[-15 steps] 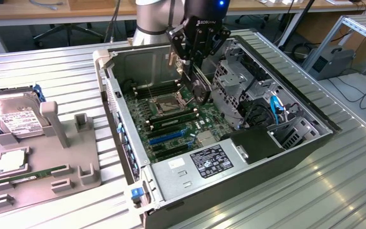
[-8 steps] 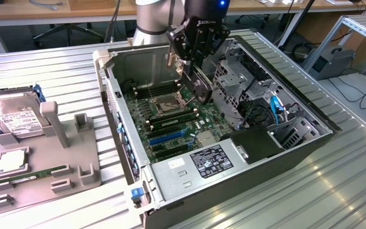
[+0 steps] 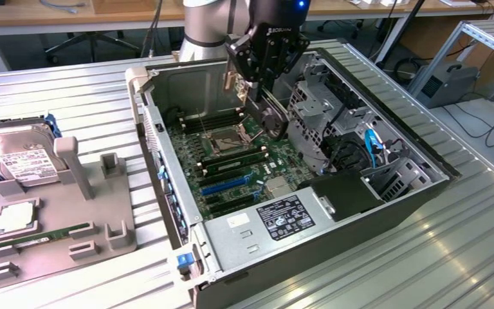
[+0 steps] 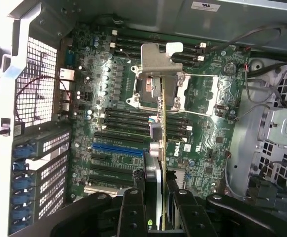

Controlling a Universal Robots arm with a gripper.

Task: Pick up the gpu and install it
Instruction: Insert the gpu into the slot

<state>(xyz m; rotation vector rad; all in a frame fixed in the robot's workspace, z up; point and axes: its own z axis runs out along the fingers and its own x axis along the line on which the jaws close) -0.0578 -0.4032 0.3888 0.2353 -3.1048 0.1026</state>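
The gripper (image 4: pixel 158 197) is clamped on the gpu (image 4: pixel 161 123), holding it on edge above the motherboard (image 4: pixel 202 98) inside the open case (image 3: pixel 341 238), probably so its lower edge can meet a slot.

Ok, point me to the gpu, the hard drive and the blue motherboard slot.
gpu (image 4: pixel 154 61), wrist view, on its silver end bracket.
hard drive (image 3: pixel 26 164), exterior view, on its white label.
blue motherboard slot (image 4: pixel 118 147), wrist view, midway along the slot.
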